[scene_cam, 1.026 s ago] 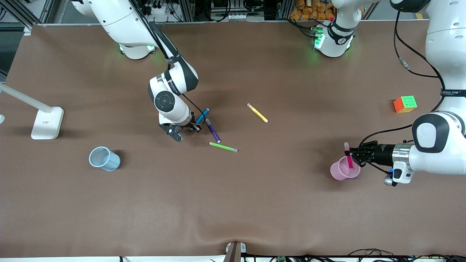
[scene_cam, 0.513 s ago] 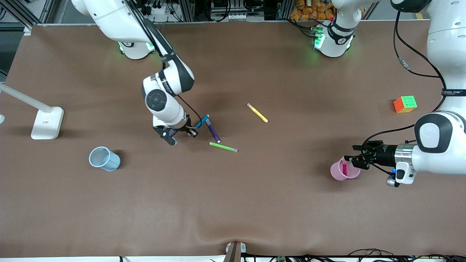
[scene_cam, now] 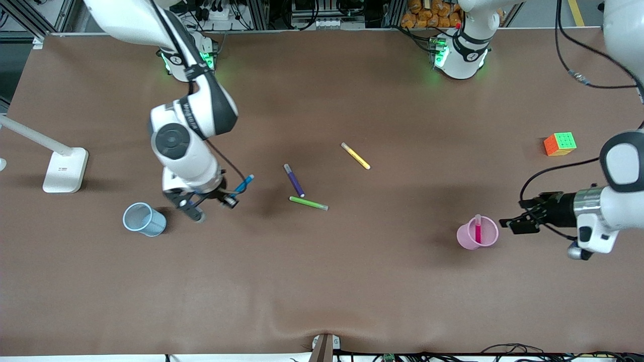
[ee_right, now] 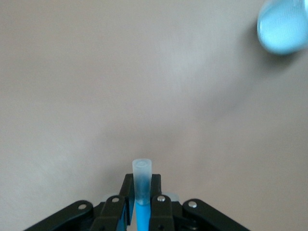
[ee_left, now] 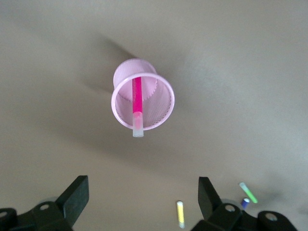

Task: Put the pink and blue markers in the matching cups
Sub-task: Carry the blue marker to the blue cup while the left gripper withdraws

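The pink marker [scene_cam: 477, 229] stands in the pink cup [scene_cam: 468, 240], leaning on its rim with the pale cap end poking out above; the left wrist view shows it resting inside the mesh wall. The left gripper [scene_cam: 518, 216] hangs just beside that cup, toward the left arm's end of the table, its fingers [ee_left: 77, 197] spread wide and holding nothing.

The right gripper [scene_cam: 209, 201] is clenched on the blue marker [scene_cam: 243, 184], which sticks out at a slant from between the jaws, pale cap end forward in the right wrist view [ee_right: 142, 180]. It is over bare table beside the blue cup [scene_cam: 144, 219], which stands upright and apart from it toward the right arm's end.

Three other pens lie loose near the middle of the table: a purple pen [scene_cam: 294, 180], a green pen [scene_cam: 308, 203] almost touching the purple one's lower tip, and a yellow pen [scene_cam: 355, 156] farther from the front camera. None lies between the right gripper and the blue cup. A colour cube [scene_cam: 560, 144] sits toward the left arm's end, and a white lamp base [scene_cam: 65, 170] stands at the right arm's end.
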Available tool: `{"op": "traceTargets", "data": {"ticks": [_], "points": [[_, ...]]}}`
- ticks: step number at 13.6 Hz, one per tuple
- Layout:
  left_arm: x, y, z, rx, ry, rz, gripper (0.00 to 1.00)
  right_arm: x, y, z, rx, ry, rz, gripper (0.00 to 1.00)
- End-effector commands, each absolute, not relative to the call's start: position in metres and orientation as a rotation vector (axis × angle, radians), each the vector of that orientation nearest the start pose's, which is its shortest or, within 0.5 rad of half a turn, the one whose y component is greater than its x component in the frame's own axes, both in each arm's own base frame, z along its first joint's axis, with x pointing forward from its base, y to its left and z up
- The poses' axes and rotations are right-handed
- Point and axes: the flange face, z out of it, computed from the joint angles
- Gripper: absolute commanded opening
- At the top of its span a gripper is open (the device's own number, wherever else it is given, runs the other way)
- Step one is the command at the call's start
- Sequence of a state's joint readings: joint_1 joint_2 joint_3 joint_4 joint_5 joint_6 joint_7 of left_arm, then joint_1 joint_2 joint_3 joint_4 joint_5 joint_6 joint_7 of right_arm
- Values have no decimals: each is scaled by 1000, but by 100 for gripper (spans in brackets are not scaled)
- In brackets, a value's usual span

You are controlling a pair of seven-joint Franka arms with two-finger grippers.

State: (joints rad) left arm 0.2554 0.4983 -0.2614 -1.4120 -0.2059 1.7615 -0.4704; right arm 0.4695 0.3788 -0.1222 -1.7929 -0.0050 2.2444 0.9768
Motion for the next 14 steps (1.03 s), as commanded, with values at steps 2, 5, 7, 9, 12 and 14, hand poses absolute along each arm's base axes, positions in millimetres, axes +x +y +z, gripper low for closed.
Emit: {"op": "traceTargets", "data": {"ticks": [2, 5, 7, 9, 12, 14], "points": [[656, 8, 488, -3259, -576, 197, 100, 643, 176, 371, -3077, 767, -251, 0], [638, 15, 527, -3177, -412, 129, 100, 665, 123, 395, -3185, 548, -363, 0], [622, 15, 553, -3161, -380, 136, 100, 675, 75, 394, -3215, 450, -393, 0], [602, 12, 578, -3146, -367, 159, 100, 680, 35, 394, -3242, 364, -405, 0], [579, -4, 613, -3136, -330, 125, 100, 684, -10, 384, -3264, 289, -431, 0], [568, -10, 622, -3132, -278, 112, 100, 680, -24, 371, -3263, 285, -452, 0]]}}
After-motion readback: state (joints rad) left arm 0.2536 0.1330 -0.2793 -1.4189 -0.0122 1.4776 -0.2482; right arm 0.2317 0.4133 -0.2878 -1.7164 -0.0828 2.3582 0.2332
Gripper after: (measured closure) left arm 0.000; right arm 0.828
